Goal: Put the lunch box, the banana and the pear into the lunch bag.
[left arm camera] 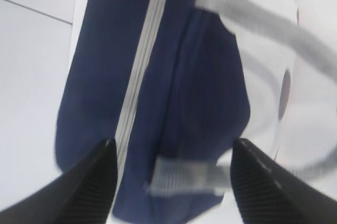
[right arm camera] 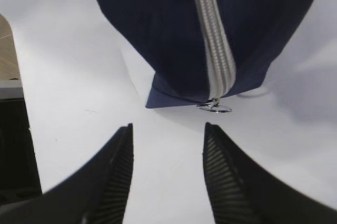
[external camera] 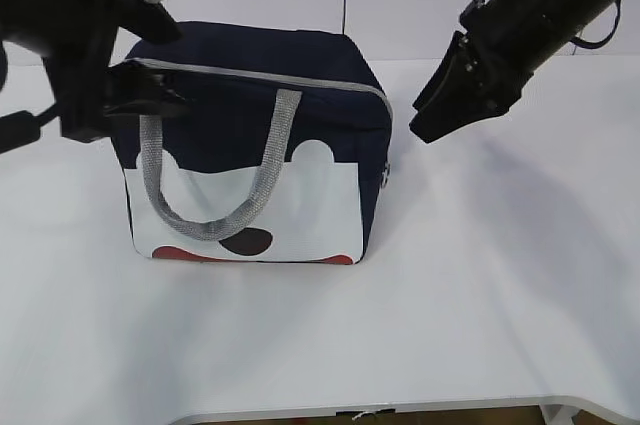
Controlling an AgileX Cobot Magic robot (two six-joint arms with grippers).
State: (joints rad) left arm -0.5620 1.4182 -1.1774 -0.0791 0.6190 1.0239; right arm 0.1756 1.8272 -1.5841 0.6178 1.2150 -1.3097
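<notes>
Exterior slants down; wrists closely share lunch bag (external camera: 250, 135).

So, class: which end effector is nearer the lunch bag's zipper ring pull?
Right. The right end effector hangs open just off the ring pull; the left end effector is open at the lunch bag's opposite end.

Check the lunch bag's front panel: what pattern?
White panel with red and dark spots on the navy lunch bag; clearest in the exterior view.

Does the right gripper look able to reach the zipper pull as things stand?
Probably yes. The right gripper is open and empty, and the zipper pull hangs at the end of the lunch bag just ahead of it, with only bare table between.
</notes>
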